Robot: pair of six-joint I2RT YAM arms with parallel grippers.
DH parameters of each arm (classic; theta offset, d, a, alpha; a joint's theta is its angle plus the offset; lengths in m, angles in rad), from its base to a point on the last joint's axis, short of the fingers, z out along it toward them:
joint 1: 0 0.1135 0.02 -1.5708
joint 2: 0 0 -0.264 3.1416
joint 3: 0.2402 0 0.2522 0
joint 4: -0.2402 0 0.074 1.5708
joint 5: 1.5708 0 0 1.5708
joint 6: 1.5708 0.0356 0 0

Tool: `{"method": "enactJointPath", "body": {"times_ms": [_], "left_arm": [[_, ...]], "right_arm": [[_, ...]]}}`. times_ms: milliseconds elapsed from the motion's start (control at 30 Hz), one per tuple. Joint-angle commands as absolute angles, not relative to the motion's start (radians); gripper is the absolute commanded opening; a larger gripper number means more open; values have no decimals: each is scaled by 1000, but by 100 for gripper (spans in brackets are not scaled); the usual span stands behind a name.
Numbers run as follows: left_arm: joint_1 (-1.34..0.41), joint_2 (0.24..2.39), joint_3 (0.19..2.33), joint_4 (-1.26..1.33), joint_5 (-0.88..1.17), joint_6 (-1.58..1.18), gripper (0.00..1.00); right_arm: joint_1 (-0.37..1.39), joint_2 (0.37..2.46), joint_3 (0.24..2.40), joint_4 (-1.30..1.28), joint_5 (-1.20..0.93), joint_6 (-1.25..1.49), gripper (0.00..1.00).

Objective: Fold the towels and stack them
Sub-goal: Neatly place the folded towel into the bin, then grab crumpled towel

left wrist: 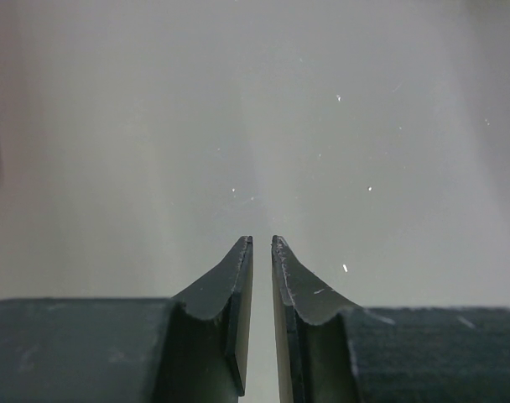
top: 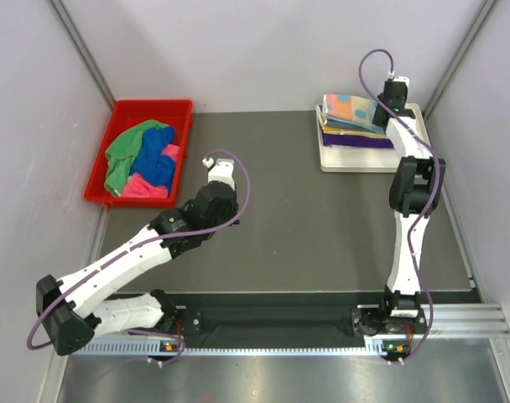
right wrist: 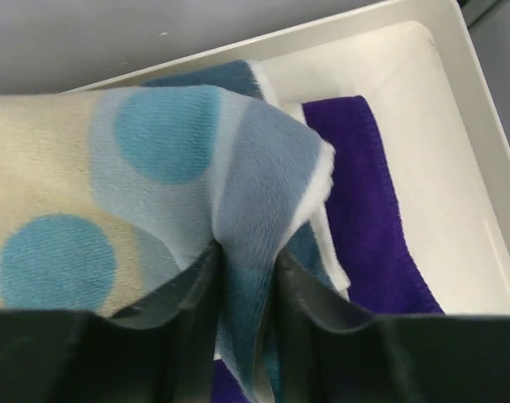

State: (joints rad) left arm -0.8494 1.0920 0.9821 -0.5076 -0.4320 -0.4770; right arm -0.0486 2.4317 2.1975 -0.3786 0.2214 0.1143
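My right gripper (top: 381,107) is opening to let go of a corner of the dotted towel (right wrist: 154,176), with a fold of it still between its fingers (right wrist: 192,294). That towel (top: 350,110) lies on top of a stack in the white tray (top: 339,159) at the back right, over a purple towel (right wrist: 364,201). Green (top: 125,151), royal blue (top: 158,159) and pink (top: 146,186) towels lie crumpled in the red bin (top: 100,180) at the back left. My left gripper (top: 211,163) hovers over the dark mat beside the bin, its jaws nearly together and empty (left wrist: 262,243).
The dark grey mat (top: 297,218) covers the table between the bin and the tray. Pale walls close in the back and both sides. A metal rail (top: 280,344) carries the arm bases at the near edge.
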Motion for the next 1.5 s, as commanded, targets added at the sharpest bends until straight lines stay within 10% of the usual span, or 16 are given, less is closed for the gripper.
{"method": "enactJointPath", "body": {"times_ms": [0,400,1100,1467], "left_arm": [[-845,1100,1025,-463,-420,-485,20],[-845,1104,1031,-460,-413,-494,21],[-821,1265,1193,-462,-621,-521,31],[-433,1436,1210,-394,-795,-587,56]], "right_arm": [[-78,2385,2165,-377,186,160,32],[-107,2263,2183,-436,307,199,78],[-14,1893,1784,-328,80,368,76],[267,1566,1352,-207,3,411,76]]}}
